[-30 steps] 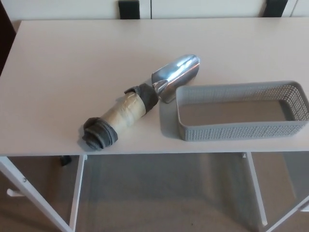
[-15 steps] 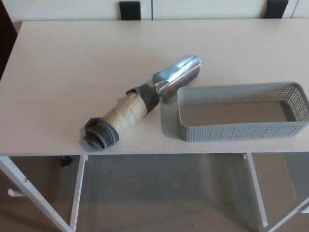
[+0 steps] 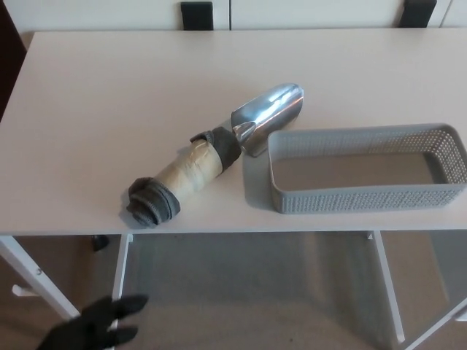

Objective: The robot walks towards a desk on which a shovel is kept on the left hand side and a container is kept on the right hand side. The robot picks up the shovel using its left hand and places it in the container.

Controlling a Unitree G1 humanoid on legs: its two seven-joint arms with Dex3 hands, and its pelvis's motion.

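While the left robot hand [image 3: 95,327] shows only at the bottom edge of the head view, below the desk's front edge and toward its left corner, its dark fingers [image 3: 131,302] are spread apart and hold nothing, so it counts as released. From that robot hand the shovel [image 3: 215,155] lies up and to the right, resting on the desk [image 3: 109,95] near the middle of the front half. Its long axis runs on a diagonal: the wrapped handle end [image 3: 151,203] points toward the front-left corner and sits close to the front edge, and the shiny metal scoop [image 3: 268,113] points away toward the back-right. That puts the handle end nearest the left robot hand, which I judge suits a grasp from this side. The scoop lies just beside the back-left corner of the container [image 3: 365,169], perhaps touching its rim; the view does not settle it. The container, a grey perforated basket, sits near the front-right corner of the desk and looks empty. The right robot hand is not in view. By count: one shovel, one container, one robot hand visible
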